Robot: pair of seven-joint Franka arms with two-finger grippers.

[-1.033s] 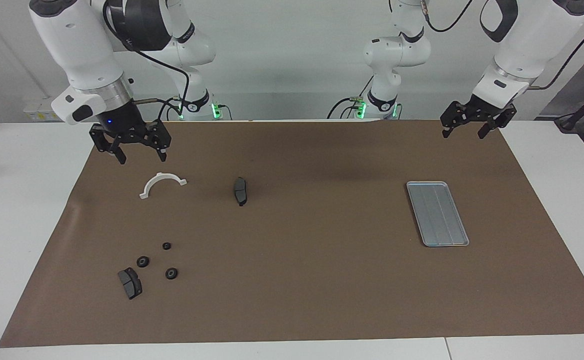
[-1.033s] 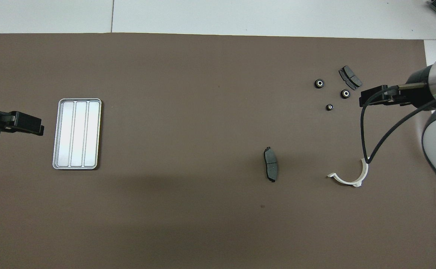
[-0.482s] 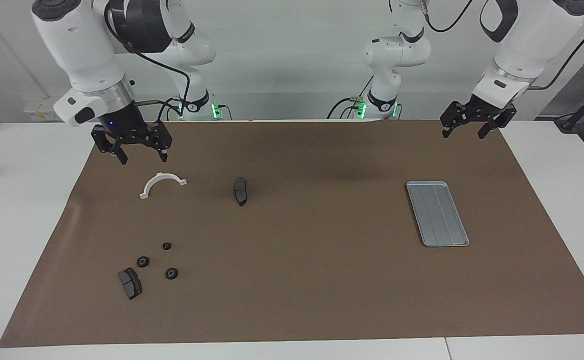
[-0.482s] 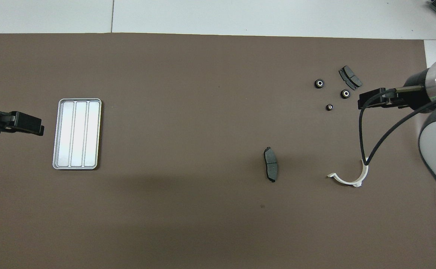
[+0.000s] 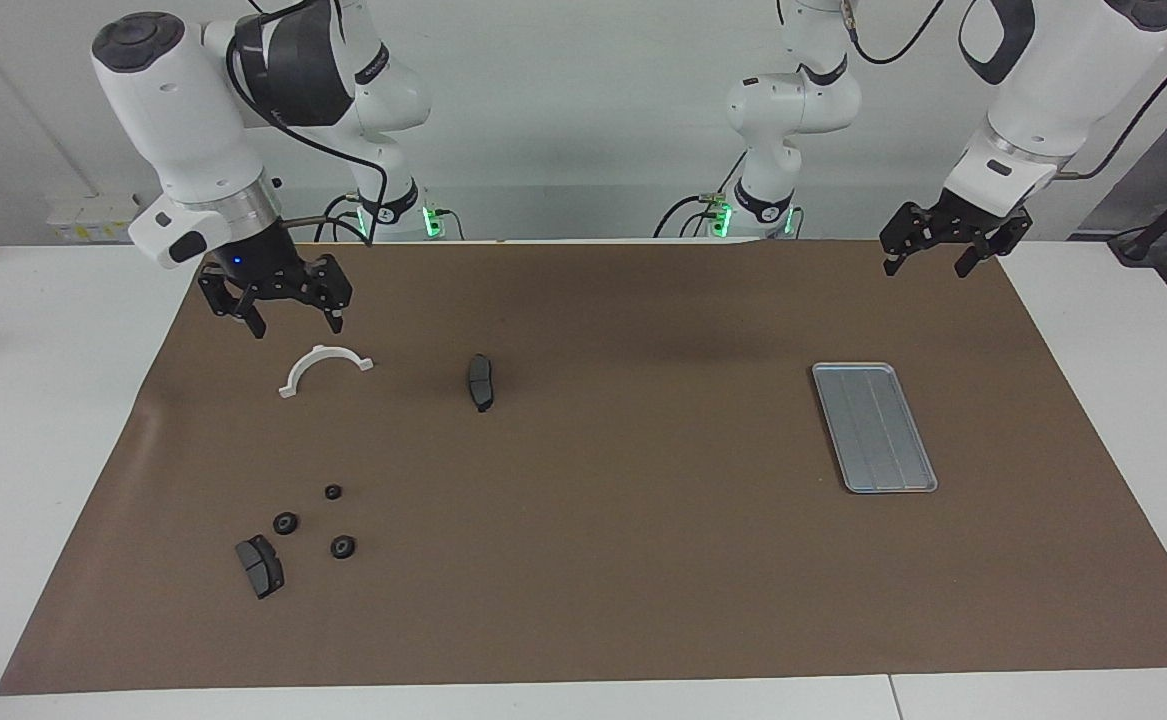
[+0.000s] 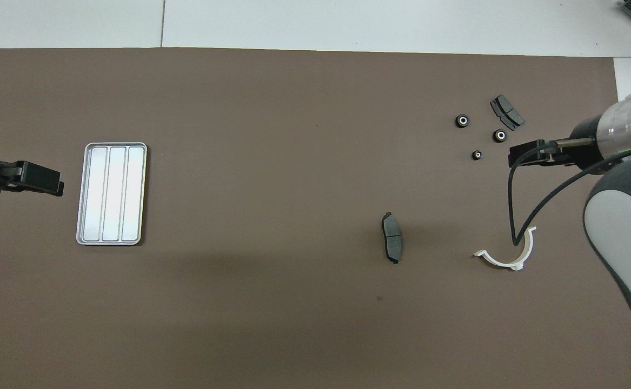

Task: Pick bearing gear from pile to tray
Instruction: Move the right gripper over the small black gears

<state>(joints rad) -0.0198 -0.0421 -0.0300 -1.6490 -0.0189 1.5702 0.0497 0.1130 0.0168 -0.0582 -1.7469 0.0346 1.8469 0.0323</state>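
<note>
Here the tabletop (image 5: 583,600) carries the tray (image 5: 874,427) toward the left arm's end, the pile (image 5: 298,535) toward the right arm's end and farther from the robots than the white half-ring bracket (image 5: 324,368). The right gripper (image 5: 295,322) hangs over the mat beside that bracket, fingers spread, empty. The left gripper (image 5: 933,265) waits raised, fingers apart, empty.

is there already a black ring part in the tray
No, the tray holds nothing, and all three black ring parts lie on the brown mat near the curved pad.
</note>
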